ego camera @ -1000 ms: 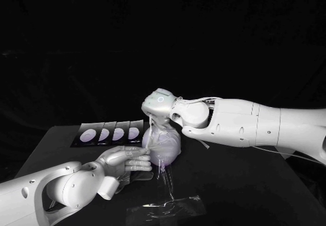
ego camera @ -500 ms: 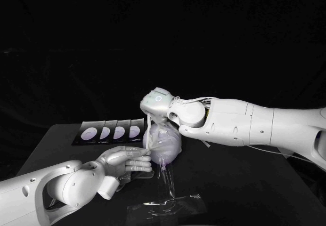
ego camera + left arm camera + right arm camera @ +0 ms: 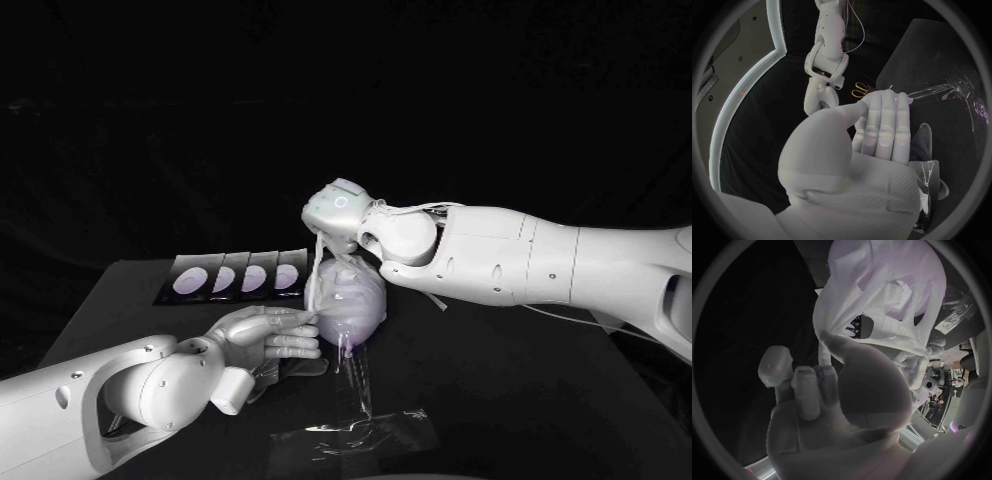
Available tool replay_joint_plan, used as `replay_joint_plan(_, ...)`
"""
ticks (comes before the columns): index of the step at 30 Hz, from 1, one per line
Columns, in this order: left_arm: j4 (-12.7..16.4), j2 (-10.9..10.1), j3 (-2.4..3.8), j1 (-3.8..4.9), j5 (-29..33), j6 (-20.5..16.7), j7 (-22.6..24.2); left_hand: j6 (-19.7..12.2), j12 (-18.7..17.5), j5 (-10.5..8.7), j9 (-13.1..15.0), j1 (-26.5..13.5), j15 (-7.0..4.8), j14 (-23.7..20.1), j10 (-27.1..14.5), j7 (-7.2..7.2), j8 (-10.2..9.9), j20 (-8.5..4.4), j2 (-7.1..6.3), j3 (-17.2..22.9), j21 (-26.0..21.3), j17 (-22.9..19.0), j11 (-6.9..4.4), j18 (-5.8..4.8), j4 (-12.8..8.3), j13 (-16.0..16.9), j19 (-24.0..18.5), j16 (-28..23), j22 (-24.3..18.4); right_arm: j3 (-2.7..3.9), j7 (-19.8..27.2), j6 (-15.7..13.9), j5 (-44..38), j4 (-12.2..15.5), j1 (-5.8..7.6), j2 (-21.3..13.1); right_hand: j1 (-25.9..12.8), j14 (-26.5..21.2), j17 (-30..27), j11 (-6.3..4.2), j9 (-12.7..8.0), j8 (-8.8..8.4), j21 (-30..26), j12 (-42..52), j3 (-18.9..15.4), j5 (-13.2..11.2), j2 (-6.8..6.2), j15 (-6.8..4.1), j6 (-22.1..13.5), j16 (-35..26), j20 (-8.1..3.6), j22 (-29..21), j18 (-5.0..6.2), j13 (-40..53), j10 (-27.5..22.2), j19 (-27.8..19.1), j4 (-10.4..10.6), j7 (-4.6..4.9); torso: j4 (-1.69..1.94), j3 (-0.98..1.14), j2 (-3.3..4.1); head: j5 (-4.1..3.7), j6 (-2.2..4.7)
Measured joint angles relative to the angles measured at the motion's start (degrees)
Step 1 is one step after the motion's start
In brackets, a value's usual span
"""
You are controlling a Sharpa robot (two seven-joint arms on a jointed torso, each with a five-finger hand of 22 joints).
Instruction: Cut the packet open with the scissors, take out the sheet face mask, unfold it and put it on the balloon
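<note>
the right hand hangs just above the pale lilac balloon and pinches the top edge of the white sheet face mask. the left hand, just beside the balloon, pinches the mask's side edge between thumb and fingers. the mask is stretched between the two hands against the side of the balloon facing the left hand. in the right wrist view its cut-out holes are spread open, so it looks unfolded. whether it already clings to the balloon cannot be told.

the step in hand appears to be laying the mask on. the balloon stands on a thin clear stem rising from the black surface, so it will likely sway under any push. the hands should hold only light tension, centre the holes on the balloon's face, seat the top edge first, then smooth downward. each hand should let go only once its edge sticks. a row of dark packets lies behind the left hand.
</note>
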Motion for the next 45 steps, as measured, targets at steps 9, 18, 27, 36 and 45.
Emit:
replay_joint_plan(9, -0.94, 0.56, -0.01, 0.0, 0.18, -1.76, 1.15, -0.05, 0.0, -0.01, 0.0, 0.0, 0.01, -0.01, 0.0, -0.05, -0.01, 0.0, 0.0, -0.01, 0.24, 0.06, 0.0, 0.0, 0.01, 0.0, 0.0, 0.14, 0.07, 0.0, 0.0, 0.43, 0.04, -1.52, -0.1, 0.99, 0.01, 0.0, -0.01, 0.16, -0.23, -0.46, -3.05, -2.7, -0.1, 0.0, 0.01, 0.0, -1.6, -0.04, 0.15, -1.67, 0.0, 0.01, -0.13, -1.43, 0.1, 0.96, 0.0, -0.05, -0.01, -0.12, -0.26)
replay_joint_plan(18, -1.88, 0.77, 0.0, 0.04, 0.36, -3.11, 1.57, 0.22, 0.0, -0.04, 0.0, -0.46, -0.15, 0.32, 0.41, -0.18, -0.08, 0.0, -0.46, 1.34, 1.07, 0.05, -0.04, 0.0, -0.72, 0.0, -0.41, 0.24, 0.7, 0.01, -1.27, -0.61, 0.08, -3.33, -0.65, 2.52, 0.01, 0.0, 0.04, 0.52, -0.69, -0.99, -3.81, -3.34, -0.24, 0.0, 0.01, 0.0, -2.26, 0.02, 0.31, -2.12, -0.01, 0.0, 0.12, -1.74, 0.24, 1.24, 0.04, -0.04, -0.02, -0.1, -0.51)
replay_joint_plan(27, -2.21, 0.71, 0.01, 0.14, 0.4, -3.42, 1.21, 0.59, 0.0, -0.09, 0.0, -0.76, -0.14, 0.32, 0.61, -0.2, -0.43, 0.0, -0.76, 2.56, 1.95, 0.04, -0.22, 0.0, -1.58, 0.0, -0.82, 0.23, 1.44, 0.02, -1.84, -0.73, 0.26, -4.95, -1.0, 3.2, -1.65, 0.0, 0.04, 1.79, -2.38, -4.05, -10.87, -7.66, -0.83, 0.01, -1.68, 1.01, -5.67, -0.19, 0.96, -5.66, 1.16, -0.03, -0.31, -6.13, 1.24, 2.52, 0.07, -0.09, -0.03, 0.05, -0.81)
replay_joint_plan(36, -2.21, 0.68, 0.01, 0.22, 0.27, -3.29, 0.07, 0.65, 0.0, 0.02, 0.0, -1.35, -0.12, 0.3, 0.61, -0.13, -0.23, -0.07, -1.06, 2.95, 2.29, 0.03, -0.22, -0.01, -1.97, 0.0, -1.16, 0.23, 1.72, 0.03, -1.69, 0.57, 0.97, -6.1, -1.47, 3.63, -2.17, 0.11, 0.03, 2.56, -4.53, -8.1, -18.74, -12.64, -1.65, 0.01, -3.27, 1.54, -10.24, -2.25, 1.91, -9.61, 2.08, 0.0, -3.17, -10.46, 2.31, 3.08, 0.05, -0.08, -0.03, 0.29, -1.16)
replay_joint_plan(45, -2.24, 0.73, 0.01, 0.28, 0.18, -3.27, -0.64, 0.65, 0.0, 0.01, 0.0, -1.58, -0.11, 0.29, 0.61, -0.13, -0.23, -0.19, -1.13, 3.26, 2.61, 0.04, -0.22, -0.01, -1.96, 0.0, -1.45, 0.23, 2.04, 0.02, -1.39, 2.21, 1.92, -6.96, -1.83, 4.04, -2.25, 0.11, -0.01, 2.14, -5.74, -10.86, -24.31, -16.39, -2.36, 0.01, -4.36, 1.54, -14.09, -3.57, 2.35, -12.31, 2.49, -0.12, -6.02, -13.61, 3.02, 2.85, 0.02, -0.04, -0.03, 0.31, -1.36)
